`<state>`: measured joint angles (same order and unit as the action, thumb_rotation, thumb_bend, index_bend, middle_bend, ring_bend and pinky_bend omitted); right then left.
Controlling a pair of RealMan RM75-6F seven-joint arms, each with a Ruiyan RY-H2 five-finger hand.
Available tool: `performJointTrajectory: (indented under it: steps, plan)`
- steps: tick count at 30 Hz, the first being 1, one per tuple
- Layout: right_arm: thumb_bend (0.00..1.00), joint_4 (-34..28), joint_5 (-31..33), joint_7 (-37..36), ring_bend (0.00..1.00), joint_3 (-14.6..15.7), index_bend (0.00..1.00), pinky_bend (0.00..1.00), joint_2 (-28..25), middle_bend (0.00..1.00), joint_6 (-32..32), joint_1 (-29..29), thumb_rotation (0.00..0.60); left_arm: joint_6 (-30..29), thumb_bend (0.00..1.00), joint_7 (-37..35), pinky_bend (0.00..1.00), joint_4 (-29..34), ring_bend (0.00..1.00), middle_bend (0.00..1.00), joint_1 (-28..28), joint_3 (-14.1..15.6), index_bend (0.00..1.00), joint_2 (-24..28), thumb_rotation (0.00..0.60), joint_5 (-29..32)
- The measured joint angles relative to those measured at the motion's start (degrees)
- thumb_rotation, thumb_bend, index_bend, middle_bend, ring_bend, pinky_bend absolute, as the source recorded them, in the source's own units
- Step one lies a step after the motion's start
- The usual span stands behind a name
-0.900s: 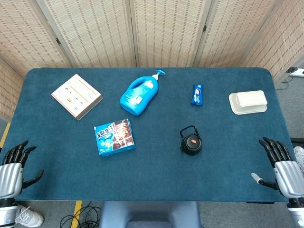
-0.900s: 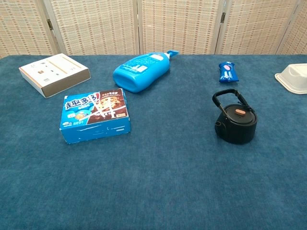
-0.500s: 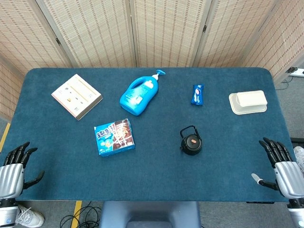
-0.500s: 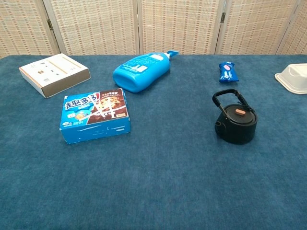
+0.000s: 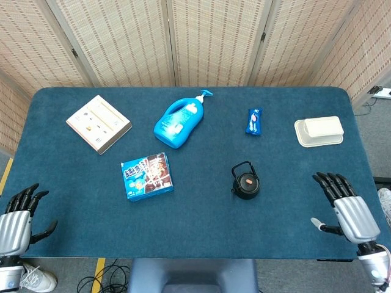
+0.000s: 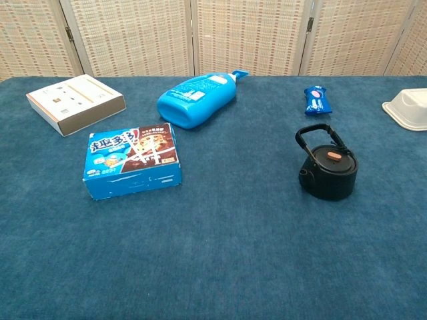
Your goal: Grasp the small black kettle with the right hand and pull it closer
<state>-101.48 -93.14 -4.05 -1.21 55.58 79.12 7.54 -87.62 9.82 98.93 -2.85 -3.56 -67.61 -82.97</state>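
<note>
The small black kettle (image 5: 245, 182) (image 6: 327, 170) stands upright on the blue table, right of centre, with its handle raised and an orange spot on its lid. My right hand (image 5: 343, 209) hovers over the table's near right corner, fingers spread and empty, well to the right of the kettle. At the near left corner, just inside the table edge, my left hand (image 5: 17, 218) is also spread and empty. Neither hand shows in the chest view.
A blue cookie box (image 5: 146, 176) lies left of the kettle. Behind it are a blue detergent bottle (image 5: 179, 120), a flat white box (image 5: 98, 124), a small blue packet (image 5: 255, 121) and a white lidded container (image 5: 318, 131).
My right hand has moved inward and forward over the table's near right corner, toward the kettle. The left hand has barely shifted. The kettle has not moved.
</note>
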Motion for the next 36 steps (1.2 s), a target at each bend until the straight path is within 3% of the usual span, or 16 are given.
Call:
performJointTrajectory:
  steps: [9,17,25,36]
  plan:
    - [0.19,-6.0,3.9,6.3,0.02,-2.6,0.00,0.00,-1.6,0.03,-14.6,9.5,0.600,0.1,0.27,-0.7,0.15,-0.8,0.11,0.11,0.4,0.4,0.23,-0.1,0.600,0.5]
    - [0.34,-7.1,14.6,10.5,0.02,-6.3,0.00,0.00,-0.4,0.04,-28.6,19.9,0.600,0.7,0.27,-1.5,0.15,-1.5,0.11,0.11,0.8,0.8,0.23,0.0,0.600,1.1]
    - [0.37,-3.1,27.6,15.5,0.02,-9.2,0.00,0.00,4.7,0.05,-37.1,30.0,0.600,0.9,0.27,-2.0,0.15,-1.9,0.11,0.11,1.0,0.9,0.23,0.1,0.600,1.5]
    - [0.40,5.1,42.9,22.9,0.02,-8.5,0.00,0.00,12.7,0.13,-42.5,41.0,0.600,1.6,0.27,-2.6,0.15,-2.9,0.11,0.11,1.0,0.9,0.24,-0.2,0.600,2.3]
